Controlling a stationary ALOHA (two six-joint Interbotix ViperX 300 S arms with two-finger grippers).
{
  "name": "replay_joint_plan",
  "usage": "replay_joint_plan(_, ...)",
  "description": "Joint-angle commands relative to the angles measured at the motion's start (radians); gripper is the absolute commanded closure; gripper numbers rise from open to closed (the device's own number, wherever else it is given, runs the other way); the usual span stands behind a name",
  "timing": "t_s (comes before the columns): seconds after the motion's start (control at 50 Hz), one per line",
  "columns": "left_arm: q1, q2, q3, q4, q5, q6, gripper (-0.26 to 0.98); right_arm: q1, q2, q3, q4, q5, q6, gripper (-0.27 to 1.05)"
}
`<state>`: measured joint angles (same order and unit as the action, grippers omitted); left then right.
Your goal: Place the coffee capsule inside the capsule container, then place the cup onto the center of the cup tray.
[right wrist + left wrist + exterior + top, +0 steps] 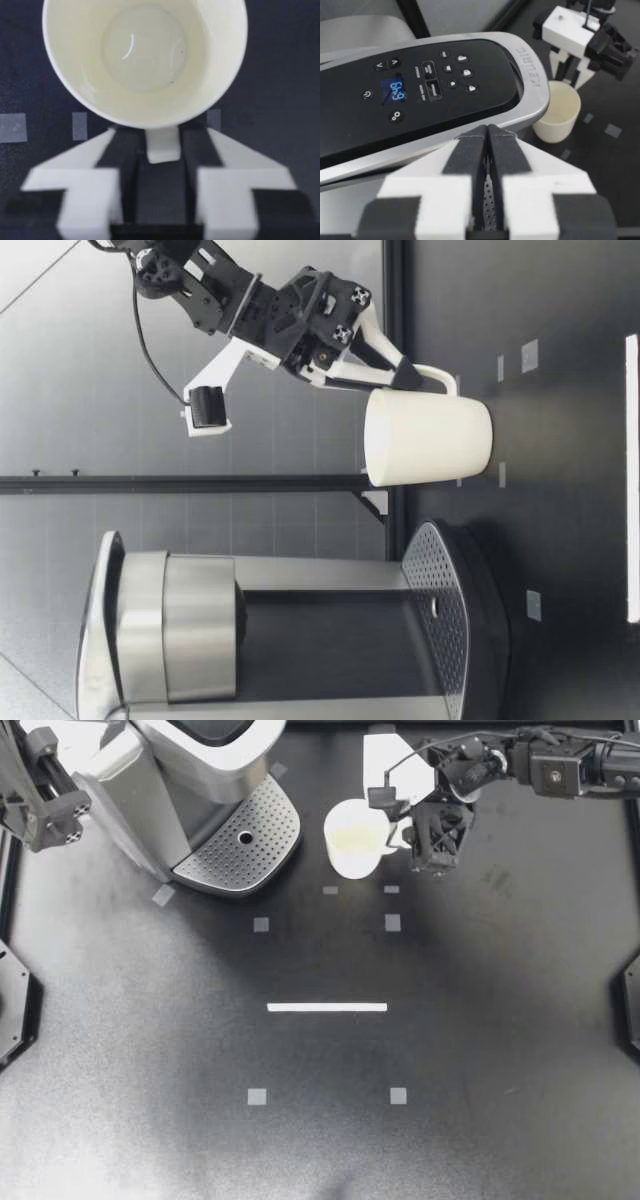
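Note:
A cream cup [352,838] stands upright on the black table, just beside the coffee machine's perforated cup tray [262,855]. My right gripper [402,832] comes in from the far right and is closing on the cup's handle [162,145], one pad on each side. The low view shows the same thing, with the right gripper [412,378] at the handle of the cup [428,436]. The cup [145,55] is empty inside. My left gripper [45,805] hangs shut above the closed lid of the machine [420,90], its fingertips [470,145] pressed together. No capsule shows in any view.
The silver coffee machine [170,770] fills the far left corner, its tray [440,590] jutting toward the middle. A white tape line [327,1007] and small grey tape squares [392,923] mark the table.

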<state>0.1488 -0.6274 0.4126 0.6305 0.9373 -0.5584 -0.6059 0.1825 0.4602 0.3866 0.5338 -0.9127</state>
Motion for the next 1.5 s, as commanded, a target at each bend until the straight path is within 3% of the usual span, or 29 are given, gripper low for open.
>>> replay_joint_plan(0.0, -0.002, -0.008, -0.009, 0.005, -0.008, -0.002, 0.63, 0.005, -0.025, -0.023, 0.003, -0.006, 0.002, 0.58)
replay_joint_plan(0.14, -0.002, -0.008, -0.009, 0.005, -0.008, -0.005, 0.63, 0.005, -0.037, -0.023, 0.012, -0.006, 0.003, 0.70)
replay_joint_plan(0.54, -0.002, -0.011, 0.002, 0.006, -0.026, -0.006, 0.63, 0.060, -0.121, -0.037, 0.124, -0.032, 0.008, 0.70)
replay_joint_plan(1.08, -0.002, -0.057, 0.035, 0.005, -0.037, -0.028, 0.63, 0.092, 0.046, -0.249, 0.147, -0.014, 0.017, 0.70)
replay_joint_plan(1.48, -0.002, -0.058, 0.035, 0.006, -0.038, -0.028, 0.63, 0.094, 0.114, -0.313, 0.144, -0.009, 0.014, 0.70)
